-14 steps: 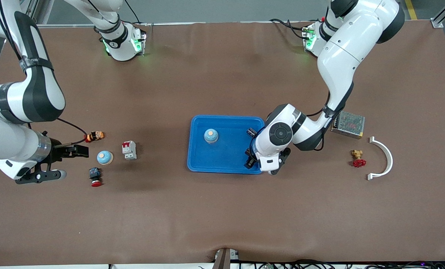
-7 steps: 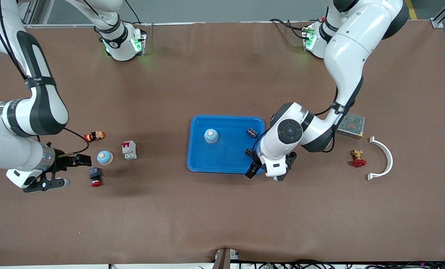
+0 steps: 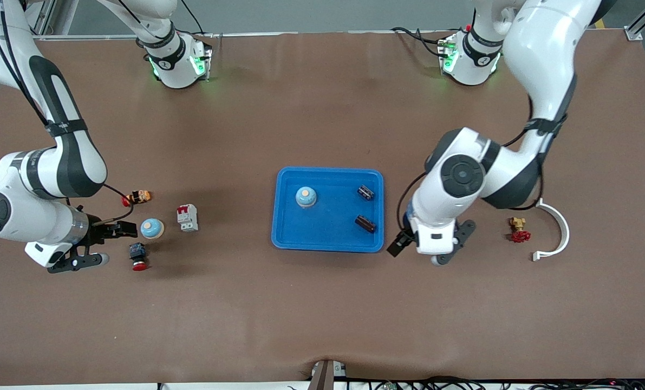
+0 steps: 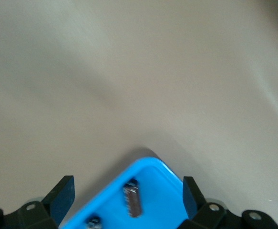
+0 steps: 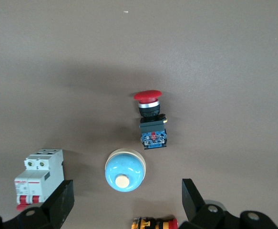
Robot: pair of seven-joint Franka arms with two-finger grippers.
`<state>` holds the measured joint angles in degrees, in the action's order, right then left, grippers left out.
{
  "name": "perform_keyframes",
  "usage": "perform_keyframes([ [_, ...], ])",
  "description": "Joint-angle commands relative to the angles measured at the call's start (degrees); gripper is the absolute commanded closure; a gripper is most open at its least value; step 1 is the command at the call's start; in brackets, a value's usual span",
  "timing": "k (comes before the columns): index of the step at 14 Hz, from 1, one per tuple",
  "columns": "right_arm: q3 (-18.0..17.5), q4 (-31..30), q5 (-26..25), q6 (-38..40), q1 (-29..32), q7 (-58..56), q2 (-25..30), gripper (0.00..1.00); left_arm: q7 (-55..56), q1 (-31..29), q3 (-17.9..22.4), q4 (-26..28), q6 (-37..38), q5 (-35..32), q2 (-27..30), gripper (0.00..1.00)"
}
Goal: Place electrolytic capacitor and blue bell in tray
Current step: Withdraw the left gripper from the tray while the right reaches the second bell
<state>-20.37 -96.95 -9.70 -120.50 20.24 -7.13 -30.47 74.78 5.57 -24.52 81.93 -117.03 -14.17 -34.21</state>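
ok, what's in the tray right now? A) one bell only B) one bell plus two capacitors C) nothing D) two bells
B: in the front view the tray holds one blue bell and two dark capacitors; a second bell sits on the table toward the right arm's end.

Bright-blue rectangular plastic tray [image 3: 327, 241], pale-blue domed bell with cream button [image 3: 306, 196], two black cylindrical capacitors [image 3: 365, 223], brown matte bench [image 3: 322, 314]

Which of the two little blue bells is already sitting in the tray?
The blue bell standing inside the tray, at the right arm's end of it. The other blue bell stands on the bare table beside the white circuit breaker.
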Motion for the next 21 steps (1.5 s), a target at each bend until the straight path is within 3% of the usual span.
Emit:
perform_keyframes([
  [1, -1.0, -7.7, -0.1, -7.0, 2.1, -0.9, 2.5, 0.0, -5.9, -2.7, -0.1, 1.2, 4.4, -0.9, 4.4, 0.0],
  [9, -1.1, -10.9, 0.0, -8.9, 2.9, -0.9, 2.6, 0.0, -23.8, -12.0, -0.2, 1.0, 15.1, 0.0, 14.2, 0.0],
  [17, -1.1, -14.1, -0.1, -13.9, 3.2, -0.9, 2.4, 0.0, -40.6, -21.6, -0.6, -0.6, 22.7, 6.0, 18.5, 0.0],
  [21, -1.0, -16.4, -0.1, -18.0, 3.1, -0.9, 2.3, 0.0, -46.3, -22.2, -0.4, -2.2, 23.6, 6.1, 19.9, 0.0],
])
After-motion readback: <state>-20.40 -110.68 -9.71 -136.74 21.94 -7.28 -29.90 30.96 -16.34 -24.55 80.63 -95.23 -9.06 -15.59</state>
